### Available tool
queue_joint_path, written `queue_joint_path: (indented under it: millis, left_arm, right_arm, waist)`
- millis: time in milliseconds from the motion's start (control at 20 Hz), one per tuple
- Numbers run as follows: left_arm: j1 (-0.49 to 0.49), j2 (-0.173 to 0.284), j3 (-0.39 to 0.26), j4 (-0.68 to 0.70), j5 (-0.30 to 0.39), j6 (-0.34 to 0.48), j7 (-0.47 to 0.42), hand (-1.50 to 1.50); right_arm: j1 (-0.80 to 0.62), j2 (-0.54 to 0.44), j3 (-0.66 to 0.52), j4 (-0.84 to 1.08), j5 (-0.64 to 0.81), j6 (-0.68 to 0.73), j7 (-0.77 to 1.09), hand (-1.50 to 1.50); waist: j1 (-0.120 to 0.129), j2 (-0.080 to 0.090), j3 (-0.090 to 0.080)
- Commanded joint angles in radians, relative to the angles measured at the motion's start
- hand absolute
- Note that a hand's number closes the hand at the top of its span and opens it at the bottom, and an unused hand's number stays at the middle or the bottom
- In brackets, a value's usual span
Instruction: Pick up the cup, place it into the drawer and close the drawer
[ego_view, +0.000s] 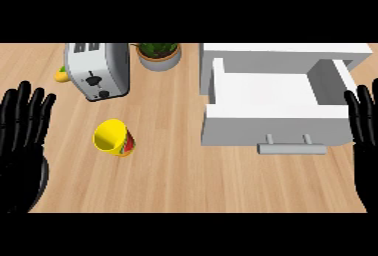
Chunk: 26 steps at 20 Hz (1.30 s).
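Nothing done so far, judging from the head view. Left hand (23, 145) spread open, fingers up, holding nothing; right hand (364, 135) likewise flat and open. Yellow cup (114, 138) on the counter (184, 185), right of the left hand, apart from it, untouched. Drawer (269, 107) pulled out, just left of the right hand. All left: grasping, placing inside, pushing shut by the handle (291, 147).

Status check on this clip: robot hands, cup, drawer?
Left robot hand and right robot hand open, resting at edges. Yellow cup on wooden counter, untouched. White drawer open, nothing between.
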Motion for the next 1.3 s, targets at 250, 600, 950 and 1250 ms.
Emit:
queue_joint_path:
  millis: [250, 600, 950, 1250]
  left_arm:
    - [-0.021, 0.059, -0.062, 0.007, 0.216, -0.236, -0.014, -1.5]
    - [0.002, 0.026, 0.028, 0.113, 0.453, -0.253, 0.114, -1.5]
    - [-0.002, 0.031, 0.09, 0.269, 0.391, -0.27, 0.042, -1.5]
    - [-0.01, 0.066, 0.152, 0.464, 0.305, -0.302, -0.085, -1.5]
  right_arm:
    - [-0.007, 0.004, -0.007, 0.031, 0.018, -0.003, -0.01, -1.5]
    - [-0.027, -0.055, 0.01, 0.105, 0.037, 0.081, 0.028, -1.5]
    - [0.014, -0.02, 0.027, 0.055, 0.066, 0.085, 0.012, -1.5]
    - [-0.046, -0.043, -0.021, 0.084, 0.018, 0.116, 0.046, -1.5]
  waist:
    - [0.004, -0.008, 0.027]
    - [0.007, -0.008, 0.027]
    - [0.003, -0.008, 0.027]
    - [0.002, -0.008, 0.027]
